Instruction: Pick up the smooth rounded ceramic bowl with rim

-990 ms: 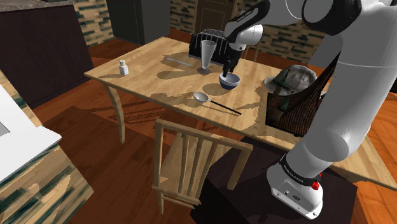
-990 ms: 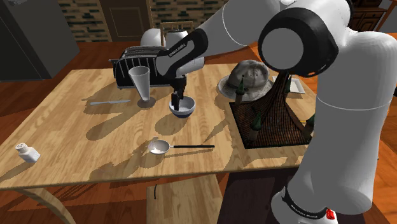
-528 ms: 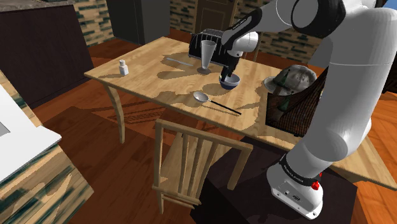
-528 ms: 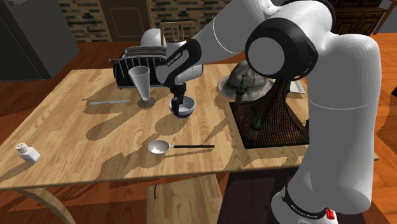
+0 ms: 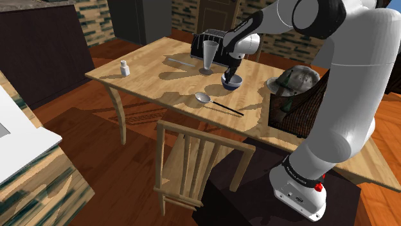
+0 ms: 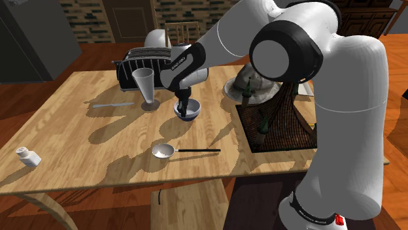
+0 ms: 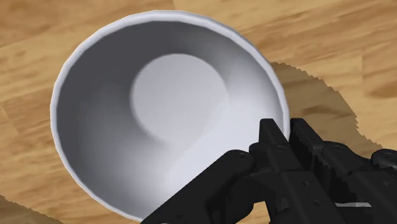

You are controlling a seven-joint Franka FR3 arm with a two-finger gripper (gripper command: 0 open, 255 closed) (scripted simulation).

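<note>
The bowl (image 7: 159, 108), pale inside and dark blue outside, sits on the wooden table (image 5: 144, 67) between a tall glass (image 5: 209, 54) and a spoon (image 5: 203, 97). The gripper (image 7: 284, 132) stands over it, fingers pinching its rim, one inside and one outside. I'd say the grasp is made, and next comes a steady, level lift.

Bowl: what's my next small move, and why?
Probably a slow, straight lift. In the wrist view the jaws pinch the rim of the bowl, one inside and one outside, while it seems to rest on the table. The tall glass stands close beside it, so avoid sideways drift.
</note>
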